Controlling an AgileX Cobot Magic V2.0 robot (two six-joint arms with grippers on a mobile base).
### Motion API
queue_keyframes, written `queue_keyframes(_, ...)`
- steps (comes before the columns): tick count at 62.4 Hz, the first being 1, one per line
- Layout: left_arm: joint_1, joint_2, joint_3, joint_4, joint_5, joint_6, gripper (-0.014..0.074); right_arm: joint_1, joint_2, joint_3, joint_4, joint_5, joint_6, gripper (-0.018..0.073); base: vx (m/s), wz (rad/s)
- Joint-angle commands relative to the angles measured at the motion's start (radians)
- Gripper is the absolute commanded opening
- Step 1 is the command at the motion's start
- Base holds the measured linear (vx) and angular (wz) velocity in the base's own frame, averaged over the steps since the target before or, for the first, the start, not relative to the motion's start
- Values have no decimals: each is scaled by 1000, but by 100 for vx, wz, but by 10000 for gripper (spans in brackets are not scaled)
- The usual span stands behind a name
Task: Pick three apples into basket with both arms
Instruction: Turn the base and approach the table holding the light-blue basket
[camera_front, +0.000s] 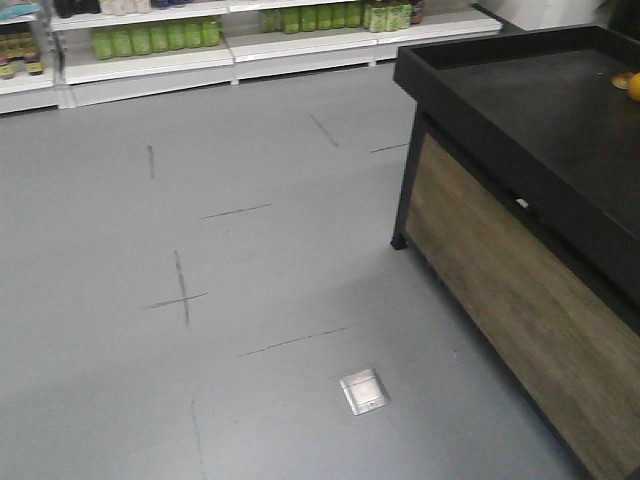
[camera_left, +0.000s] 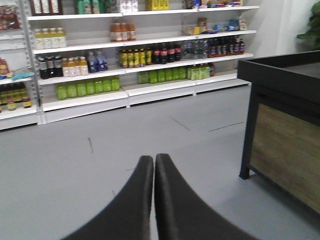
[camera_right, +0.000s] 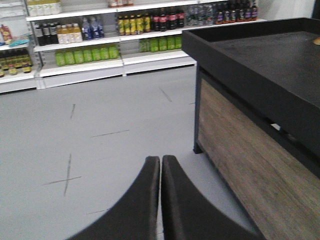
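Our left gripper hangs above the smooth grey floor. Its two flat, black, wedge-shaped fingers are pressed together along their inner edges, so the jaws are closed with nothing between them. Our right gripper looks the same: the jaws meet tip to tip and hold nothing.

To our right stands a black, tray-topped display surface with wood-grain side panels; its far corner leg rests on the floor. At the far right edge of that surface, in the front view, we see part of a round orange fruit, cut off by the frame. From these views we cannot tell where the dark red apples or the pale plastic basket are.

The floor carries thin dark tape marks, among them a cross, and a small square metal plate is set into it near the surface's side. Along the back wall run white store shelves stocked with bottles, including a row of green bottles on the lowest shelf.
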Motion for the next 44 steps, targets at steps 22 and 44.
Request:
queue_keyframes(22, 3, -12, -25, -10, -72, 2, -6, 1, -12, 14, -13, -73, -8, -5, 15, -58)
queue_keyframes(44, 3, -12, -25, -10, -72, 2, -6, 1, -12, 14, -13, -73, -8, -5, 14, -56)
